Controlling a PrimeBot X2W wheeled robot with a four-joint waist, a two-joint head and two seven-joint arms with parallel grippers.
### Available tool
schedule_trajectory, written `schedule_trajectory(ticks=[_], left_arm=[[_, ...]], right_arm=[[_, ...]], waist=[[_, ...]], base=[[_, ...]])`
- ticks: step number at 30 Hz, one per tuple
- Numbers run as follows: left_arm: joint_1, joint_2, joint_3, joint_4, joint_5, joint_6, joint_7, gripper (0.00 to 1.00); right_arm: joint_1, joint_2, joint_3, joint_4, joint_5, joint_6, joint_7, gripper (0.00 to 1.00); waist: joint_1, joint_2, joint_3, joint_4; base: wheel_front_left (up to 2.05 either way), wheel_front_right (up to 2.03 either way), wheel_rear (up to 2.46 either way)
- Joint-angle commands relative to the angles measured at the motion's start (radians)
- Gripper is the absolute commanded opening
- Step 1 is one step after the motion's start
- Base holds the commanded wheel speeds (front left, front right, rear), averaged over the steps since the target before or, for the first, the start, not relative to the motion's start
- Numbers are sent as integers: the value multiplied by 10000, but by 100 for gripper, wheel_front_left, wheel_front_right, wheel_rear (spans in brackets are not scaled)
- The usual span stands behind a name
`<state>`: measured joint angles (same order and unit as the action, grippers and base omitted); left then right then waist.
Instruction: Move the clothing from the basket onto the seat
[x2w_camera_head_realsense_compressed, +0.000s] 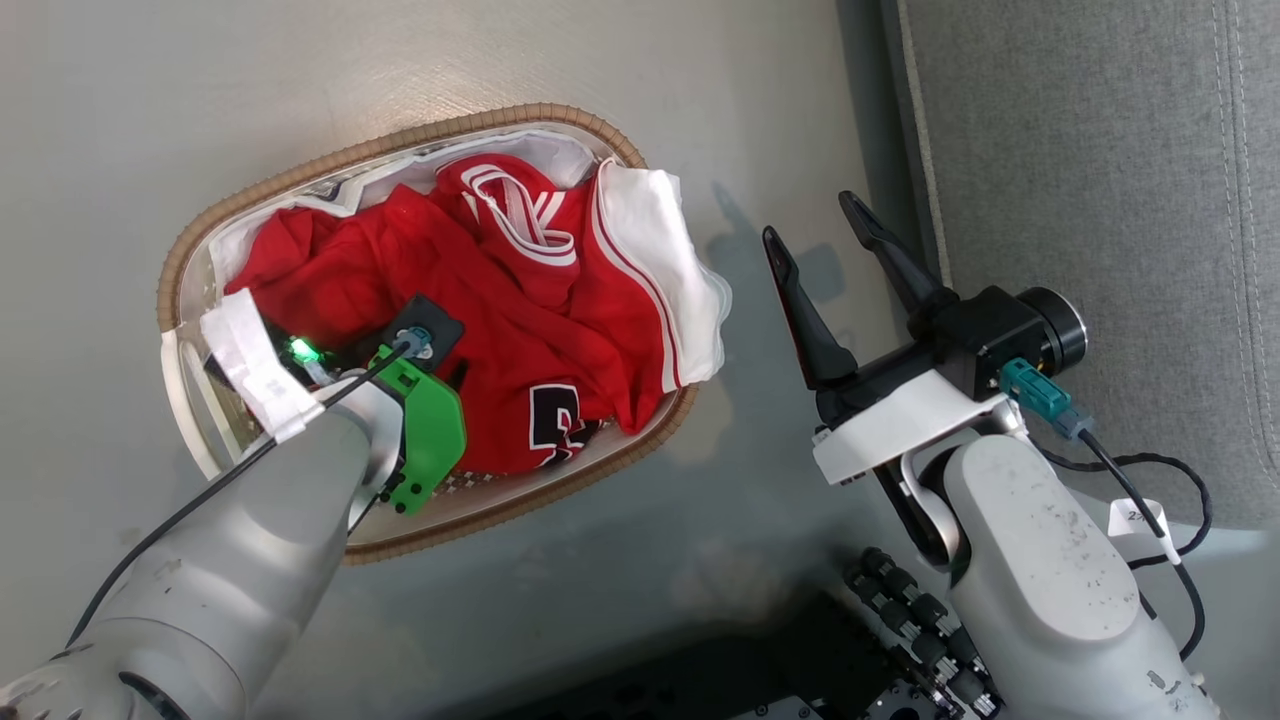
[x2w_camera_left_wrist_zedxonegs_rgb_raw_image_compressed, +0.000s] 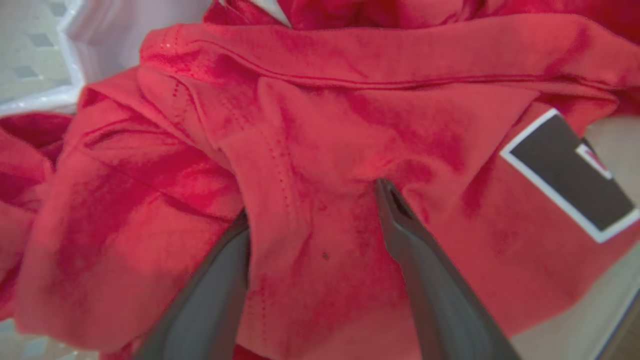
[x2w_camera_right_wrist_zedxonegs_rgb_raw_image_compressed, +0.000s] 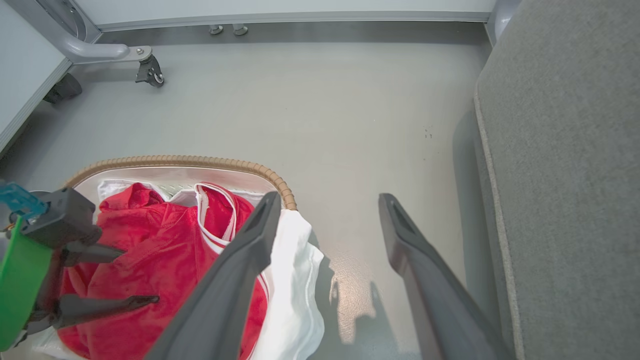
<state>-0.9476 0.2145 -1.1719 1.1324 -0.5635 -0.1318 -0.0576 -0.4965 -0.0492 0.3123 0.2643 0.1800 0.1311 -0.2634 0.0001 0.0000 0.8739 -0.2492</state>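
I am at the pick-up step: both red garments of the clothing (x2w_camera_head_realsense_compressed: 500, 300) lie heaped in the basket (x2w_camera_head_realsense_compressed: 400, 140), which stands on the floor (x2w_camera_head_realsense_compressed: 150, 100) at nine o'clock from my right gripper (x2w_camera_head_realsense_compressed: 810, 217). My left gripper (x2w_camera_left_wrist_zedxonegs_rgb_raw_image_compressed: 312, 202) is down in the heap near the basket's seven o'clock end. Its fingers are spread, with a ridge of red cloth bulging between them and nothing pinched yet. The jersey's black numeral (x2w_camera_head_realsense_compressed: 555, 415) sits just beside it, toward three o'clock. My right gripper is open and empty above the floor, between basket and seat (x2w_camera_head_realsense_compressed: 1100, 200). The seat is bare at three o'clock. Next, I judge, I must close on that ridge, lift until the cloth clears the rim, then swing toward three o'clock. The garments look tangled, so both may come up together.
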Motion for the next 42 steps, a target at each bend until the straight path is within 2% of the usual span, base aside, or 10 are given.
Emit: schedule_trajectory(ticks=[1, 6, 7, 8, 13, 23, 35, 42], left_arm=[[-177, 140, -159, -103, -228, 21, 113, 100], [-74, 398, -729, -549, -989, 21, 741, 100], [-74, 457, -790, -634, -1044, 21, 798, 55], [-57, 519, -854, -751, -1149, 21, 864, 0], [98, 688, -1024, -1045, -1500, 21, 754, 0], [1045, 340, -1080, -1268, -2347, 21, -271, 0], [2152, -323, -1037, -1423, -3836, 21, -1867, 0], [2519, -408, -302, -1955, -4179, 21, -2082, 0]], right_arm=[[83, -32, 32, 35, 65, -7, -20, 100], [81, -32, 105, 54, 133, -7, -20, 100], [86, -34, 107, 60, 145, -7, -20, 100], [94, -34, 107, 76, 151, -7, -20, 100], [150, -32, 40, 193, 145, -7, -20, 100], [498, -35, -80, 516, -53, -7, -20, 100], [1415, -40, -719, 955, -521, -7, -20, 100], [2018, -40, -943, 1218, -591, -8, -20, 100]], waist=[[-1, 0, -5, -14], [-1, 0, -39, -64], [-1, 0, -50, -68], [-1, 0, -74, -67], [-1, 0, -393, 2], [-1, 0, -2027, 329], [-1, 0, -4392, 1326], [-1, 0, -5474, 1880]], base=[[0, 0, 0], [0, 0, 0], [0, 0, 0], [0, 0, 0], [0, 0, 0], [0, 0, 0], [0, 0, 0], [0, 0, 0]])
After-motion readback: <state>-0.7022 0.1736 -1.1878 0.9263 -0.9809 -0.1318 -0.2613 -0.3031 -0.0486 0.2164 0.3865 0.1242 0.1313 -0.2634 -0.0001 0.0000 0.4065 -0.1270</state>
